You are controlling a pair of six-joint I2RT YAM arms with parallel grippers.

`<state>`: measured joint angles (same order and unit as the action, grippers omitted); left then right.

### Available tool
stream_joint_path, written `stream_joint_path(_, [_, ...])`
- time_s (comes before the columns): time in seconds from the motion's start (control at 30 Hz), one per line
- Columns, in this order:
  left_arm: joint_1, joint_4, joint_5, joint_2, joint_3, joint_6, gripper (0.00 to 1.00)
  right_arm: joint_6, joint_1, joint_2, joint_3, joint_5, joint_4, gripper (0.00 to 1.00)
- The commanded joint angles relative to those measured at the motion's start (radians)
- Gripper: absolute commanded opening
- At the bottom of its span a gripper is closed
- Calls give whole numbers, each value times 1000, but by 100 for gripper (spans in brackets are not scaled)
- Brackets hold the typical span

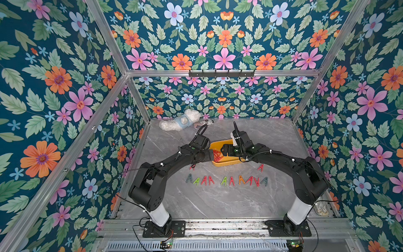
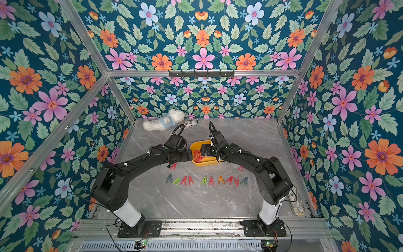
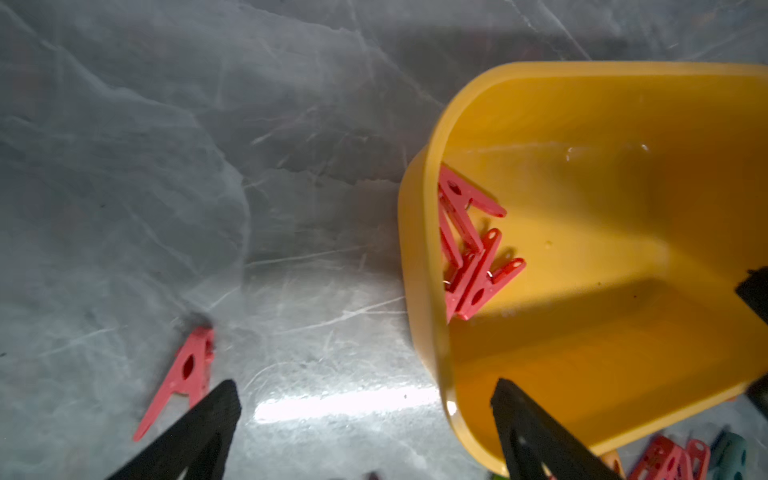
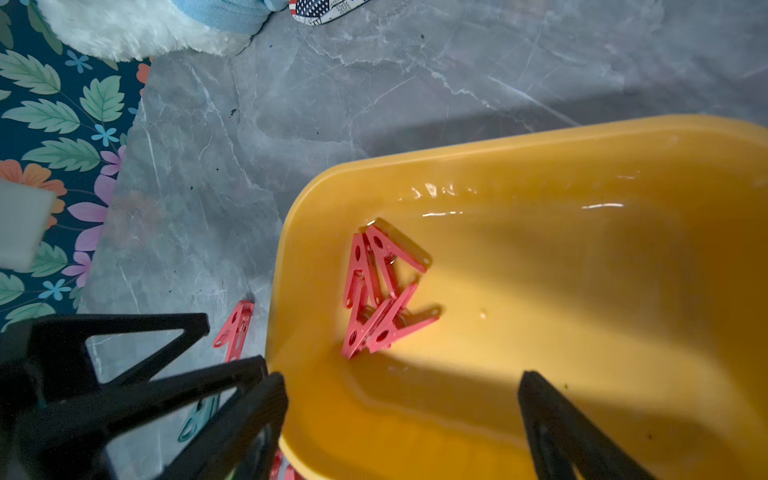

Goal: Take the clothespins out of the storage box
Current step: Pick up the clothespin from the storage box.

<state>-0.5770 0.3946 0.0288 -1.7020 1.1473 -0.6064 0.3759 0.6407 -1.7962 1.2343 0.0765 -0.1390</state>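
At the left edge of the worktop (image 1: 196, 203) we see an open strip of marble between the wall and the left arm. It runs to the far corner, where a plush toy (image 1: 180, 122) and a shoe (image 1: 206, 123) lie against the back wall.

A loose red pin (image 3: 178, 378) lies flat on the marble just outside the box. The left end effector (image 3: 365, 392) is spread wide and holds nothing. One finger is beside that pin and the other is over the box wall, so it straddles the left rim.

The yellow box (image 1: 226, 163) sits mid-worktop between the two wrists, with open marble behind it. The pins (image 4: 382, 295) inside are all red. They are heaped against the left wall, touching one another, and the rest of the box floor is bare.

The right end effector (image 4: 404, 378) is also wide and empty. One finger is at the left rim and the other over the box floor, with the heap ahead of the gap.

In both top views, a row (image 1: 231, 181) of grey, green, red and orange pins lies in front of the box, parallel to the front edge and apart from the box. Open marble separates it from the arm bases. A single red pin (image 1: 260, 167) lies just behind the row's right end, by the right forearm.

At the right edge a pale shoe (image 1: 321, 208) rests beside the rail.
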Motion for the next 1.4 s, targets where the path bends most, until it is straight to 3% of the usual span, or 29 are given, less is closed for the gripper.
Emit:
stream_joint_path(0.0, [-3,-15,11,-31,20,-29,95,-58,0,-40,34,-26,-8,77])
stream_joint_path(0.3, [0,15,-37,-94,51,-23,93,-127,0,-170,123,-13,-16,53])
stream_joint_path(0.53, [22,38,-66,-108,55,-18,93,-176,-1,-264,204,2,-45,45])
stream_joint_path(0.83, [22,46,-63,-120,74,-3,93,-213,0,-340,259,20,-57,42])
stream_joint_path(1.03, [22,45,-53,-119,83,8,93,-224,3,-382,289,25,-66,34])
stream_joint_path(1.27, [22,50,-52,-117,83,10,94,-238,14,-413,312,5,-74,32])
stream_joint_path(1.37, [22,50,-50,-115,83,8,94,-240,15,-420,315,-4,-77,24])
